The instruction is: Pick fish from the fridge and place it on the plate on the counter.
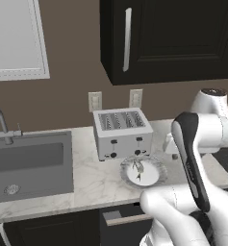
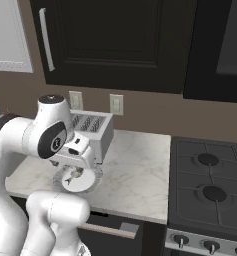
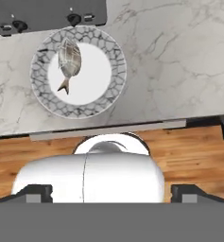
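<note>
Marble-look counter [image 3: 179, 61] carries the plate [image 3: 111, 92] close to its front edge, and the fish [image 3: 69, 61] lies on the plate, partly over its patterned rim on the toaster side. Just behind stands the toaster [image 1: 122, 133]. The gripper's jaws are wide open; nothing shows in them.

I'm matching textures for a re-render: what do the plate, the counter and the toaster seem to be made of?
The plate looks like glazed ceramic: smooth white centre, grey crackle-patterned rim; the fish lies on it. The counter looks like polished marble or an imitation of it: pale grey with fine darker veins. The toaster looks like brushed metal, silvery grey with dark knobs, though painted plastic cannot be ruled out.
</note>
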{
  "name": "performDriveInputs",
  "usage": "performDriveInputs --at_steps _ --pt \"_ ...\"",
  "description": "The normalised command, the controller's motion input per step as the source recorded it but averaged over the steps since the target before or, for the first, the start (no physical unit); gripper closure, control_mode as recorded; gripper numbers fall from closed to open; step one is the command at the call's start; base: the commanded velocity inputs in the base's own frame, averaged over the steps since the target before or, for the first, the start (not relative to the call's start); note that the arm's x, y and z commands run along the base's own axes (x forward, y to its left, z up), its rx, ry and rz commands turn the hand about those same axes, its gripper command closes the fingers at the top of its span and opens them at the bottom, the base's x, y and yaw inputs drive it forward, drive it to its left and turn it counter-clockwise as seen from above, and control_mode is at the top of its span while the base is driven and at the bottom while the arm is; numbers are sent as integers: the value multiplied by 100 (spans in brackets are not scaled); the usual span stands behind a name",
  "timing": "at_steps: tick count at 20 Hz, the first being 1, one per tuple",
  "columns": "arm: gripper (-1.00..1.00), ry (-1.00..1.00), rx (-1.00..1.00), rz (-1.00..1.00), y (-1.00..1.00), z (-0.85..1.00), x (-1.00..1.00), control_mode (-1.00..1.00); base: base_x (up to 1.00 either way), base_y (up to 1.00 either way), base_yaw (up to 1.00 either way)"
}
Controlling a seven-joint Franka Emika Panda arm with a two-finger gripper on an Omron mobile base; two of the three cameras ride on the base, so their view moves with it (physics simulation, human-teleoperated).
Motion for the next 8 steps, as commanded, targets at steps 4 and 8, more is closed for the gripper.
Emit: performDriveInputs --at_steps 4,8 --pt "-100 0 0 0 -6 76 -40 -100 0 0 0" --pt "-100 0 0 0 0 74 -18 -100 0 0 0"
